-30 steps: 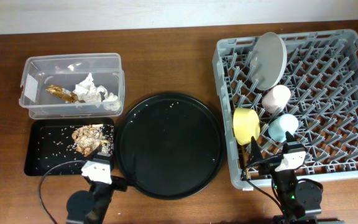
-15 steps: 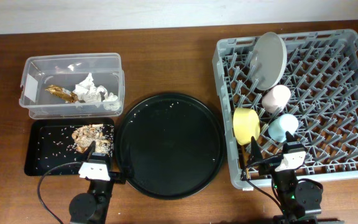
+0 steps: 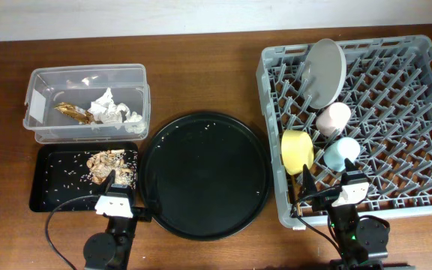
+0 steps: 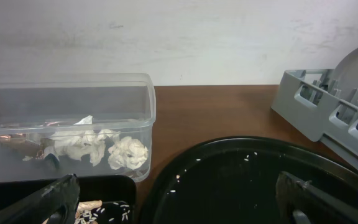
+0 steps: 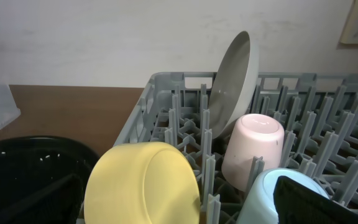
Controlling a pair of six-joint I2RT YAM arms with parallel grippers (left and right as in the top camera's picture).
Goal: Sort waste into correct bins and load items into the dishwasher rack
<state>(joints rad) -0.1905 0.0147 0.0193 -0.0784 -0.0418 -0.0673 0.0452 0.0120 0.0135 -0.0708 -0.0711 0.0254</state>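
The clear tub (image 3: 43, 82) holds white paper wads (image 3: 111, 109) and the gold-brown wrapper (image 3: 73, 112). The shallow black tray (image 3: 55, 180) holds brown food scraps (image 3: 109, 166) and scattered grains. The grey rack (image 3: 396, 97) holds the upright plate (image 3: 326, 69), pink cup (image 3: 334, 118), yellow bowl (image 3: 297, 150), light-blue cup (image 3: 341, 152) and chopsticks (image 3: 301, 184). My left gripper (image 3: 115, 196) is open and empty at the front edge between the black tray and round tray. My right gripper (image 3: 349, 187) is open and empty at the rack's front, in front of the bowl (image 5: 142, 186) and blue cup (image 5: 263, 196).
A large round black tray (image 3: 205, 174) with a few grains lies in the middle between the bins and the rack. The left wrist view shows the tub (image 4: 123, 87), the round tray (image 4: 241, 180) and the rack's corner (image 4: 303, 99).
My left gripper has shifted slightly left and forward at the table's front edge. The right arm and all objects have not moved.
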